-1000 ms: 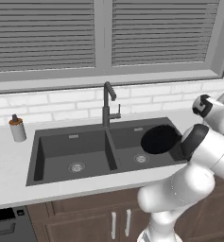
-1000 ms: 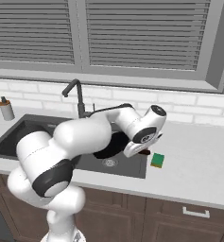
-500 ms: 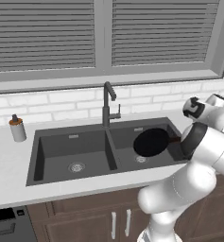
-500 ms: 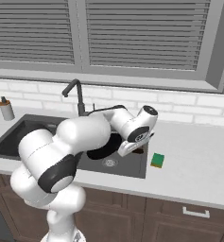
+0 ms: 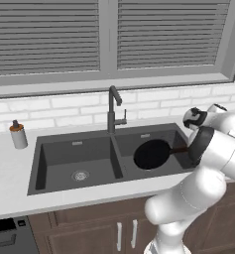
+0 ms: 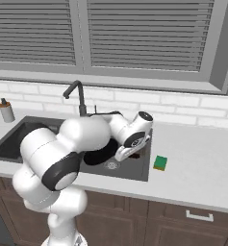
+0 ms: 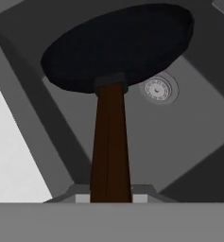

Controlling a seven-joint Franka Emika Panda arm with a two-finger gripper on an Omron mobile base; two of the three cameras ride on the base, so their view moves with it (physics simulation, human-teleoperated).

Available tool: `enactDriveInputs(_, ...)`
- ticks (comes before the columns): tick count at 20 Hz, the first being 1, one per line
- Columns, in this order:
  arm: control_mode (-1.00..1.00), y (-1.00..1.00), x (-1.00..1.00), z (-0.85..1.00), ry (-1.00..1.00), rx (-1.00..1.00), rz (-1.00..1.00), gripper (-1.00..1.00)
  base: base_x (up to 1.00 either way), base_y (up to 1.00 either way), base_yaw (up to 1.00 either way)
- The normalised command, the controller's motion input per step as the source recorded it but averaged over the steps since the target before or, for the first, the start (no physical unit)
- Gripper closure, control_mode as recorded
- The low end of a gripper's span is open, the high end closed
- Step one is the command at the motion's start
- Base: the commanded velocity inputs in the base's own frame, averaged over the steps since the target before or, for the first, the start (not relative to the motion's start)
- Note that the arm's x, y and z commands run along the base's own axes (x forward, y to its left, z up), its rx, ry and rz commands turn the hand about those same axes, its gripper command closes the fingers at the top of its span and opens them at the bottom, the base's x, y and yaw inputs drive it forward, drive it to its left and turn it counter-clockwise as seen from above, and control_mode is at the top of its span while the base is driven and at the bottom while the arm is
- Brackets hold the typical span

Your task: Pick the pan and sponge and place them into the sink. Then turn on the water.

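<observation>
The black pan hangs tilted over the right basin of the dark double sink, above its drain. My gripper is shut on the pan's long dark handle, holding it from the right end. In the right base view the pan is partly hidden behind my arm. The green and yellow sponge lies on the counter just right of the sink. The tall dark faucet stands behind the divider between the basins; no water runs.
A small soap bottle with a brown top stands on the counter left of the sink. A white brick wall and a window with blinds lie behind. Cabinet doors sit below the counter.
My arm has carried the pan leftward and lower, from the sink's right edge to over the right basin. The sponge has stayed put.
</observation>
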Motion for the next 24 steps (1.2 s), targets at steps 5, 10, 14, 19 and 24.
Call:
enactDriveInputs(5, -1.00, 0.32, 0.20, -0.29, 0.03, 0.00, 0.04, 1.00, 0.00, 0.00, 0.00)
enactDriveInputs(10, -1.00, 0.32, 0.23, -0.31, 0.06, 0.00, 0.05, 1.00, 0.00, 0.00, 0.00)
enactDriveInputs(14, -1.00, 0.24, 0.16, -0.27, 0.04, 0.00, 0.03, 1.00, 0.00, 0.00, 0.00)
enactDriveInputs(19, -1.00, 0.13, 0.06, -0.29, 0.00, 0.00, 0.02, 1.00, 0.00, 0.00, 0.00)
enactDriveInputs(24, -1.00, 0.11, 0.11, -0.43, 0.00, -0.08, 0.00, 1.00, 0.00, 0.00, 0.00)
